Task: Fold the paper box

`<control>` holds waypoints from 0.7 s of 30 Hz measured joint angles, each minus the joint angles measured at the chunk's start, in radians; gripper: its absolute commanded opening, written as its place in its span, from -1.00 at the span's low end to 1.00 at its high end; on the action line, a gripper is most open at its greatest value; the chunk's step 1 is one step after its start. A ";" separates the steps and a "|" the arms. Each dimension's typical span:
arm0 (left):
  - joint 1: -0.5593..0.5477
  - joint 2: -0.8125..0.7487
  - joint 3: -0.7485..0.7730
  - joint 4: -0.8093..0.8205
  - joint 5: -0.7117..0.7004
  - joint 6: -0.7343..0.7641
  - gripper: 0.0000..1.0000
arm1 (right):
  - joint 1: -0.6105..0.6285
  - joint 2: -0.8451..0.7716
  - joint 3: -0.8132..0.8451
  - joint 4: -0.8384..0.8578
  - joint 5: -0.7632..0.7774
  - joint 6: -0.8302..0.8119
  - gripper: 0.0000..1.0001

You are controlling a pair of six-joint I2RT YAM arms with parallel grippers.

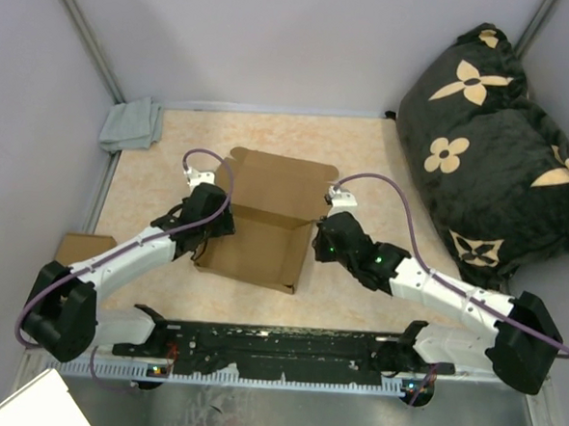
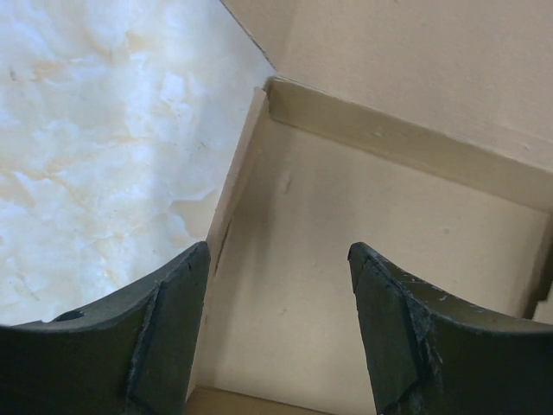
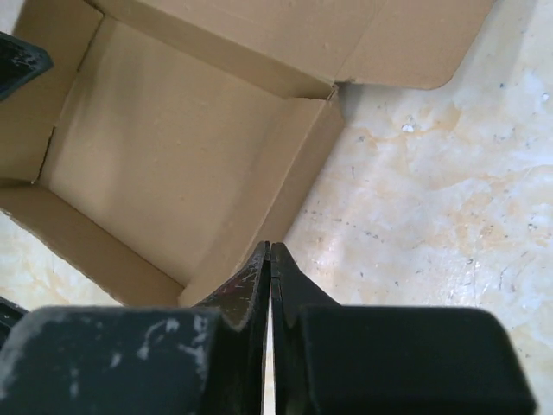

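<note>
The paper box [image 1: 265, 221] is plain brown cardboard and stands open in the middle of the table, walls up. Its lid panel [image 1: 282, 179] lies flat behind it. My left gripper [image 1: 216, 226] is open at the box's left wall [image 2: 233, 190]. Its left finger [image 2: 164, 337] is by that wall and its right finger [image 2: 415, 337] is over the box floor [image 2: 346, 259]. My right gripper [image 1: 323, 240] is shut with nothing between its fingers. Its tips [image 3: 270, 249] are at the outer side of the box's right wall [image 3: 285, 190].
A grey cloth [image 1: 130, 124] lies at the back left corner. A smaller brown cardboard piece [image 1: 81, 249] lies at the left edge. A black flower-patterned cushion [image 1: 491, 148] fills the right side. Grey walls close in the back and sides.
</note>
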 measured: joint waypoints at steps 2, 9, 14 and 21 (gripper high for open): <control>0.000 0.016 0.003 0.013 -0.021 -0.001 0.44 | 0.000 -0.026 0.000 -0.002 0.018 -0.004 -0.58; 0.000 0.043 0.008 0.023 -0.089 -0.008 0.42 | -0.006 -0.109 -0.029 -0.018 0.045 -0.005 0.09; 0.000 -0.006 -0.017 0.008 -0.081 -0.023 0.41 | -0.008 -0.143 -0.098 -0.014 0.027 -0.005 0.29; 0.000 -0.098 -0.067 -0.019 -0.075 -0.040 0.41 | -0.010 -0.131 -0.127 -0.013 0.019 0.014 0.35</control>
